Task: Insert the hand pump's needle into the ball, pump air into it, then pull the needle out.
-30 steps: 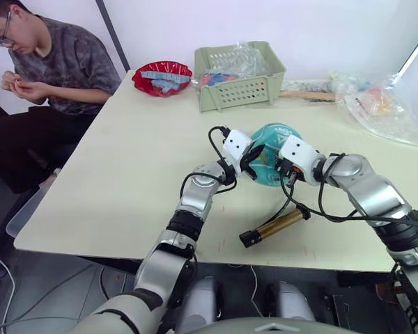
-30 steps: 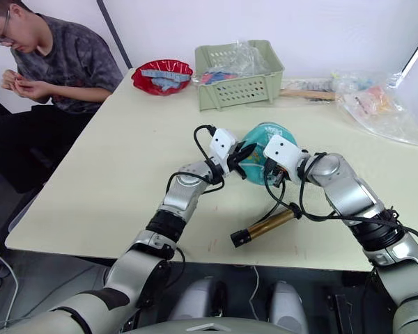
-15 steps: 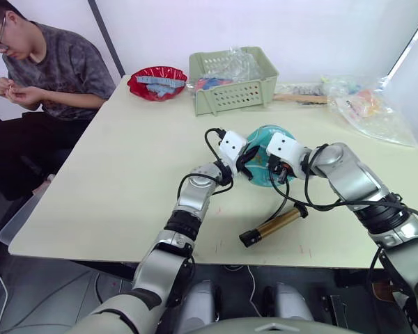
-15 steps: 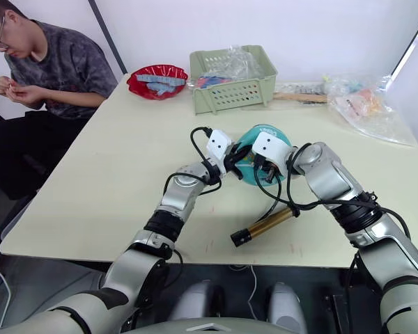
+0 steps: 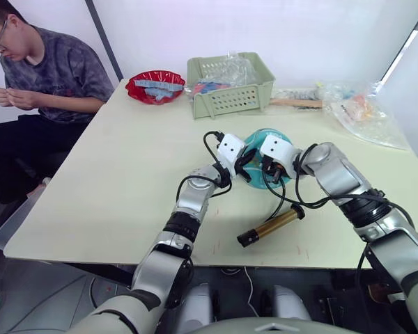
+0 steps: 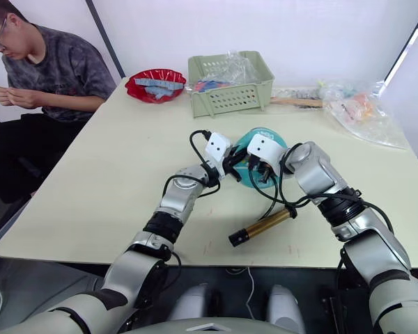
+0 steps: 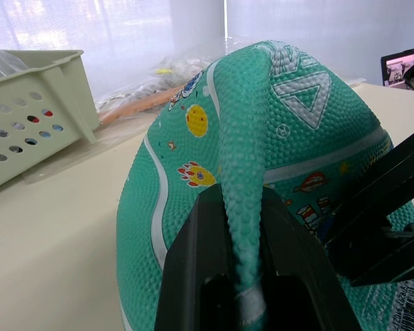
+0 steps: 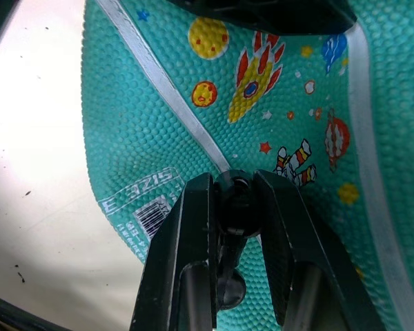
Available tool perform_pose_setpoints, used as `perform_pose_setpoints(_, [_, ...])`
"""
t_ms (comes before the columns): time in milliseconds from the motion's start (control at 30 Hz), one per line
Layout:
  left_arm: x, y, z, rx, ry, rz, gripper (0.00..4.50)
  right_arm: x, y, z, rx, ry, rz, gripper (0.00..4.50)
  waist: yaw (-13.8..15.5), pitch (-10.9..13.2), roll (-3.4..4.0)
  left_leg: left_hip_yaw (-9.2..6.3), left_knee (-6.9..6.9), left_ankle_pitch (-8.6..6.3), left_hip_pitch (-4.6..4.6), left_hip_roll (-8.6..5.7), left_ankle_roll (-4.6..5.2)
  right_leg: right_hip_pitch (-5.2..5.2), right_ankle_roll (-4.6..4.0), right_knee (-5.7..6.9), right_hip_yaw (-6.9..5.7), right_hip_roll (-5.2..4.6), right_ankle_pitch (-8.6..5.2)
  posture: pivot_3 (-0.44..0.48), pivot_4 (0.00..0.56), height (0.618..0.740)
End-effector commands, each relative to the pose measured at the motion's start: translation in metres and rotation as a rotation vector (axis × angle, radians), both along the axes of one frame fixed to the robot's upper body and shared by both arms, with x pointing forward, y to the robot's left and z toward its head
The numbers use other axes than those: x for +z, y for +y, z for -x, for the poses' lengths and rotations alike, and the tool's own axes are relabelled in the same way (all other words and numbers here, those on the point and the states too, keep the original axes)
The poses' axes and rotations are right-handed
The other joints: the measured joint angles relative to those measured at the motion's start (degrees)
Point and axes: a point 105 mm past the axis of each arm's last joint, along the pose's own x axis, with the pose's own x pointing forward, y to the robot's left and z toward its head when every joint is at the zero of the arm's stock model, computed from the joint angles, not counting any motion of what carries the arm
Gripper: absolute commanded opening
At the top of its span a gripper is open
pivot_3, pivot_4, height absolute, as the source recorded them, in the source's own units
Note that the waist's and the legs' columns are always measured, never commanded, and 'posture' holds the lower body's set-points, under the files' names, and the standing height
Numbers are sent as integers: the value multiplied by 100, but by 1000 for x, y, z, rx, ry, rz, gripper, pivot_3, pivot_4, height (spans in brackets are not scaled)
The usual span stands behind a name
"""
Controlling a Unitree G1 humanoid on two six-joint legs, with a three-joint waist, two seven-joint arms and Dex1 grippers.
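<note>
You have the ball (image 5: 268,156) on the table (image 5: 111,174), in front of the green basket (image 5: 230,83). Your left gripper (image 7: 243,289) has its jaws pinched tight on a raised fold of the ball's skin. Your right gripper (image 8: 234,207) clamps the needle (image 8: 234,185) fitting against the ball. The hand pump (image 5: 270,227) lies just in front of the ball.

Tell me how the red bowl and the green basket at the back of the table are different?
The shiny red bowl is round and shallow with wavy solid sides; the pale green plastic basket is rectangular, deeper, with holes in its walls. The bowl holds light blue pieces; the basket holds clear plastic bags. Both stand on the cream table.
</note>
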Motion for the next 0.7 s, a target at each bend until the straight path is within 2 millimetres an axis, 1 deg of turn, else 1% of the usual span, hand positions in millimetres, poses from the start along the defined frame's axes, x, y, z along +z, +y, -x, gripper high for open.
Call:
perform_pose_setpoints(33, [-45,-9,17,-61,147,-85,0,-70,-24,19,-80,207,144,309,-1,-3,0,0,-3,0,2,0,0,0,-1,0,1,0,0,0,150,740])
perform_pose_setpoints(133, [-45,-8,16,-58,147,-86,0,-77,-26,21,-89,219,165,309,3,-2,-2,1,-16,0,20,0,-2,14,-5,-1,2,-4,-4,0,150,740])
perform_pose_setpoints(200, [-45,-8,16,-56,147,-87,0,-82,-28,20,-104,220,174,309,3,-5,-4,15,-38,-2,66,-1,-5,40,-5,-6,-11,-23,-5,0,150,740])
perform_pose_setpoints(300, [-45,-8,16,-57,148,-88,0,-88,-35,16,-137,205,207,309,3,-13,-8,14,-47,-5,88,2,-10,49,9,-10,-44,-40,-13,0,150,740])
perform_pose_setpoints(400, [-45,-8,16,-58,148,-88,0,-92,-36,16,-151,219,207,309,3,-19,-10,12,-50,-12,116,3,-21,60,19,-9,-77,-62,-18,0,150,740])
perform_pose_setpoints(467, [-45,-9,16,-59,147,-88,0,-95,-37,15,-161,225,207,309,9,-24,-10,13,-54,-18,140,4,-32,75,22,-8,-123,-95,-18,0,150,740])
perform_pose_setpoints(533, [-45,-9,15,-60,146,-89,0,-90,-29,9,-196,198,134,309,12,-34,-10,11,-55,-24,153,8,-43,81,23,-8,-141,-102,-19,0,150,740])
perform_pose_setpoints(600, [-45,-9,15,-60,146,-91,0,-82,-26,2,-207,145,92,309,12,-34,-9,8,-58,-26,162,13,-47,81,23,-7,-149,-102,-19,0,150,740])
perform_pose_setpoints(667, [-46,-8,15,-59,146,-92,0,-77,-26,0,-205,121,74,309,11,-33,-7,2,-59,-29,166,15,-51,81,24,-7,-159,-104,-19,0,150,740])
perform_pose_setpoints(700, [-46,-8,15,-58,146,-93,0,-71,-24,0,-196,104,40,309,12,-32,-6,2,-59,-30,168,17,-54,80,24,-7,-161,-104,-19,0,150,740])
